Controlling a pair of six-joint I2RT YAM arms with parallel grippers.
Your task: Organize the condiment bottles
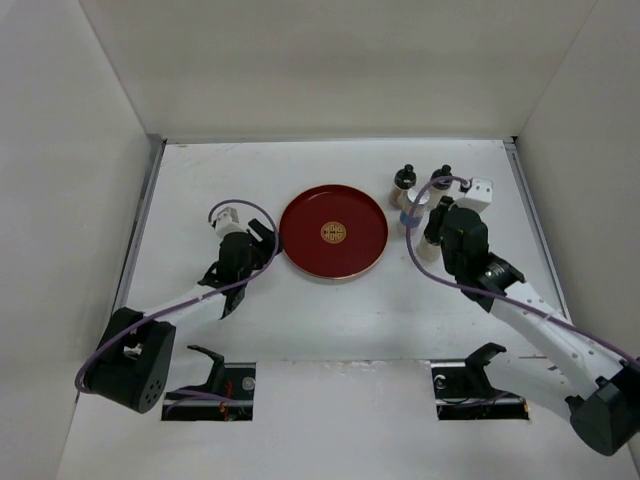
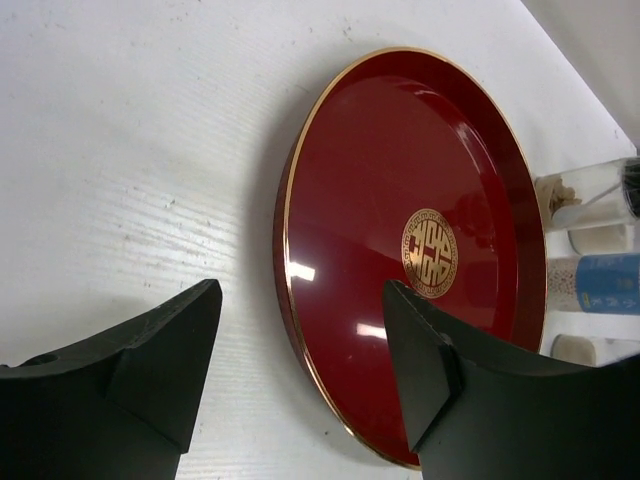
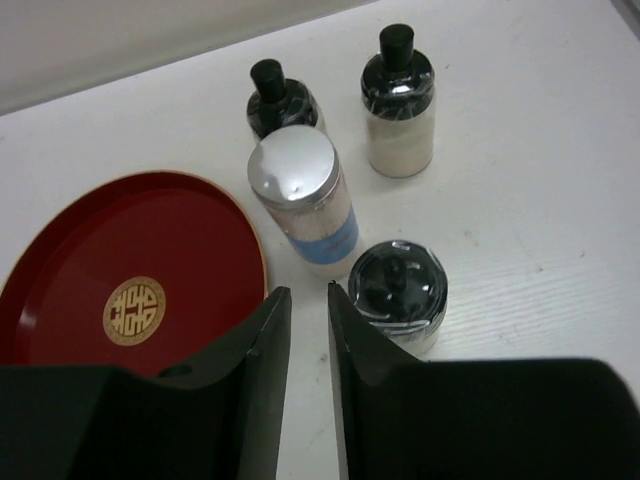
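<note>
Top external view: we see the red tray (image 1: 300, 215) in the middle of the table (image 1: 330, 310), nothing on it. All the condiment bottles stand off it, bunched in the upper right. Two black-capped ones are at the back, the left black-capped bottle (image 1: 404, 180) and the right black-capped bottle (image 1: 441, 177), with the silver-capped bottle (image 1: 413, 212) in front of them. The left gripper (image 1: 258, 245) sits at the tray's left edge. The right gripper (image 1: 440, 222) hangs over the near side of the bunch.

Left wrist view: the fingers stand wide apart and hold nothing. The tray's gold rim runs between them in the picture, but we cannot tell whether they straddle it or hover above it. The bottles show only at the right edge.

Right wrist view: the fingers leave only a narrow slit and are empty. The silver-capped bottle stands just above the fingertips, half hiding the left black-capped bottle. A third black-capped bottle (image 3: 398, 290), a fourth container, sits just beside the right finger at lower right.

We judge these bottles to be light, rigid and smooth-walled, so likely to slip. The tall silver-capped one looks the easiest to tip. We would open wider and take it across the body at the blue label, not by the cap. The tight spacing leaves little room for the fingers.
</note>
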